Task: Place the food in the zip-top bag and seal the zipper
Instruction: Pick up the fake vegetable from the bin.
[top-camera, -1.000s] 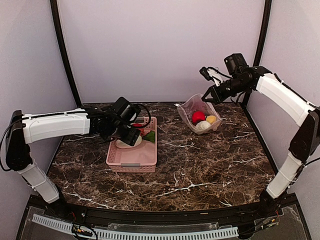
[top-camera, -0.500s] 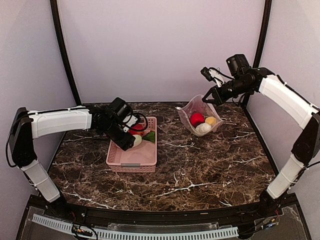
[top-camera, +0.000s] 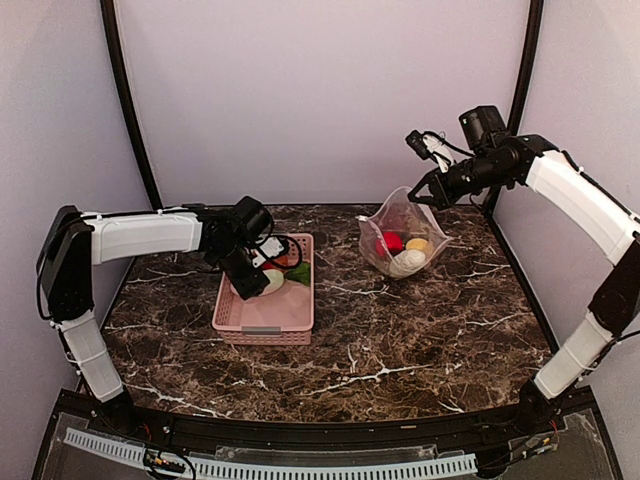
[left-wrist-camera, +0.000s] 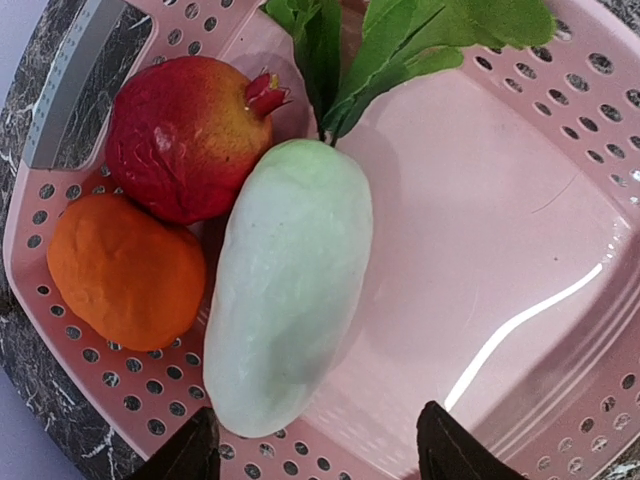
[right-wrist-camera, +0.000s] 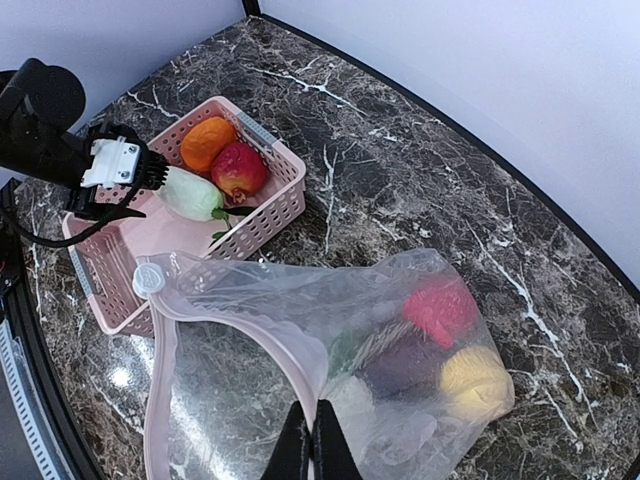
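— Where does the food sit?
— In two places. A white radish (left-wrist-camera: 290, 285) with green leaves, a red pomegranate (left-wrist-camera: 185, 135) and an orange piece (left-wrist-camera: 125, 270) lie in the pink basket (top-camera: 262, 330) at the left of the counter (top-camera: 400, 330). A red piece (right-wrist-camera: 440, 308), a yellow piece (right-wrist-camera: 475, 378), a dark purple piece (right-wrist-camera: 405, 365) and a white piece (top-camera: 408, 259) lie inside the zip-top bag (top-camera: 400, 225), at the far right.
— And the arms?
— The left gripper (left-wrist-camera: 318, 455) hangs over the radish's blunt end, jaws spread, touching nothing that I can see. The right gripper (right-wrist-camera: 311, 440) has its jaws pressed together on the bag's mouth edge, holding it up and open. The zipper (right-wrist-camera: 262, 345) runs from there as a pink strip.
— Anything crowding the radish?
— The pomegranate and the orange piece press against one side of it, packed toward the basket wall. On its other side is bare basket floor. Basket and bag are well apart, with only counter between them.
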